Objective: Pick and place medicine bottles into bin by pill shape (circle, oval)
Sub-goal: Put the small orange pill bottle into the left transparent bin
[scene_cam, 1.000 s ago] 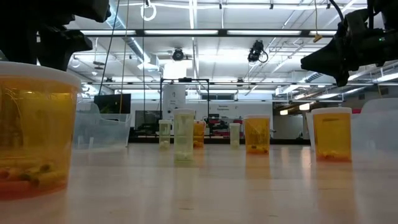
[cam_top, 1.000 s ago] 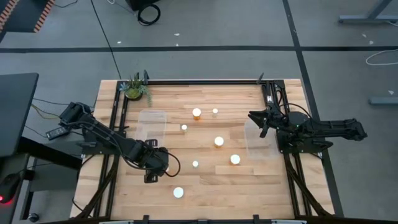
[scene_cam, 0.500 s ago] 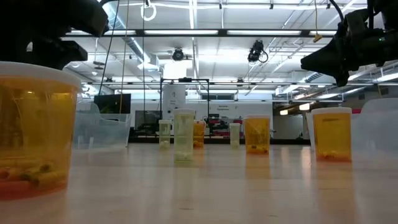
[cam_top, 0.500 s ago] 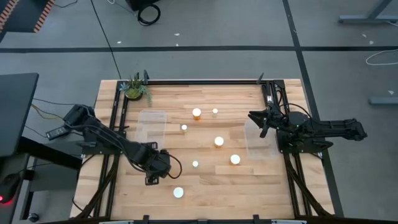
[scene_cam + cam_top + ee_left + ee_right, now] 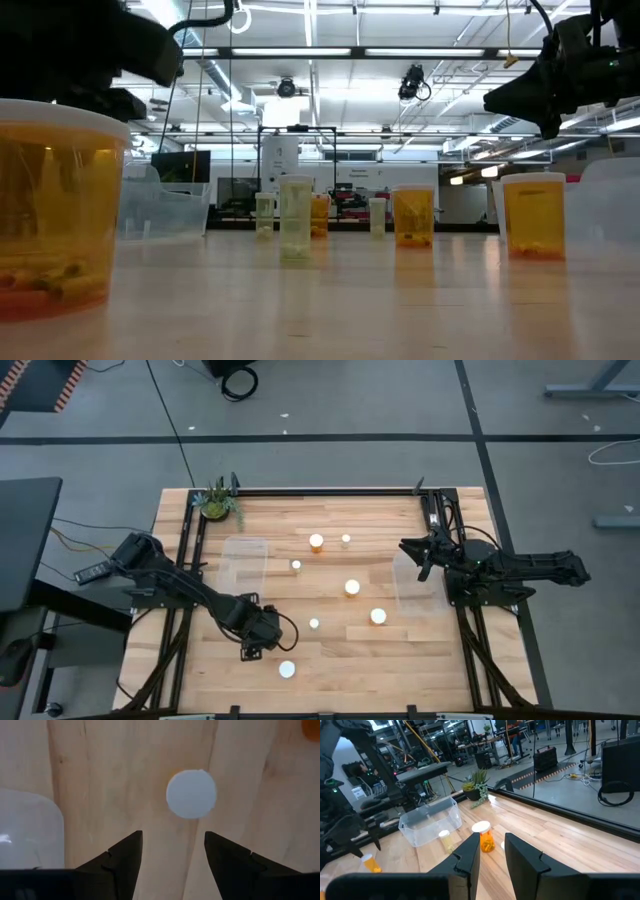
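Several amber medicine bottles with white caps stand upright on the wooden table [image 5: 330,660], among them a near one [image 5: 287,669], a small one [image 5: 314,624] and others farther back [image 5: 352,588]. My left gripper [image 5: 256,641] points down, open and empty, just left of the near bottle. In the left wrist view a round white cap [image 5: 191,793] lies ahead of the open fingers [image 5: 173,857], apart from them. My right gripper [image 5: 417,558] waits open and empty above the right clear bin [image 5: 413,592].
A clear bin [image 5: 244,560] sits at the left of the table and a green potted plant [image 5: 216,501] at the far left corner. Black frame rails [image 5: 190,540] run along both sides. The near bottle looms large in the low view [image 5: 58,205].
My left gripper has gone toward the table's near edge and slightly right, closer to the near bottle, its fingers still pointing down.
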Controlling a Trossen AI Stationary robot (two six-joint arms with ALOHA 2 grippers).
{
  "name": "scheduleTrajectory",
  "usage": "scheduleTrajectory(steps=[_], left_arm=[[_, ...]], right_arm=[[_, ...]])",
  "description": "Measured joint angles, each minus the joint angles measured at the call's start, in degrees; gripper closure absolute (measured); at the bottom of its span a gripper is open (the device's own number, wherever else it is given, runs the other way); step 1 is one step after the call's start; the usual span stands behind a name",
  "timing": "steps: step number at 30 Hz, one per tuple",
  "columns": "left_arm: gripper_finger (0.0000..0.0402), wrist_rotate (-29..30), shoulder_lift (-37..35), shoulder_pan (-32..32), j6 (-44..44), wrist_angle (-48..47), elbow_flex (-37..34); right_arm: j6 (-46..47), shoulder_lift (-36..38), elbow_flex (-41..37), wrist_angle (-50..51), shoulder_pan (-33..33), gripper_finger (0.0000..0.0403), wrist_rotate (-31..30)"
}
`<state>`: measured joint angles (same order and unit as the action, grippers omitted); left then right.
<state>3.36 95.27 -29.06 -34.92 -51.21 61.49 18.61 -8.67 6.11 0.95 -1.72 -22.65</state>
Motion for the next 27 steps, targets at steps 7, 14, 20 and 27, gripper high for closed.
scheduleTrajectory(steps=[7,14,20,27], left_arm=[[0.0177,0.0,5.2,0.0,-0.2,3.3,0.0],[0.0177,1.0,7.8,0.0,-0.8,6.6,0.0],[0.0177,1.1,7.8,0.0,-0.9,6.8,0.0],[0.0177,1.1,7.8,1.2,-0.9,7.8,0.0]], right_arm=[[0.0,-0.1,0.0,0.2,0.0,0.0306,0.0],[0.0,-0.1,0.0,0.2,0.0,0.0306,0.0],[0.0,-0.1,0.0,0.2,0.0,0.0306,0.0],[0.0,-0.1,0.0,0.2,0.0,0.0306,0.0]])
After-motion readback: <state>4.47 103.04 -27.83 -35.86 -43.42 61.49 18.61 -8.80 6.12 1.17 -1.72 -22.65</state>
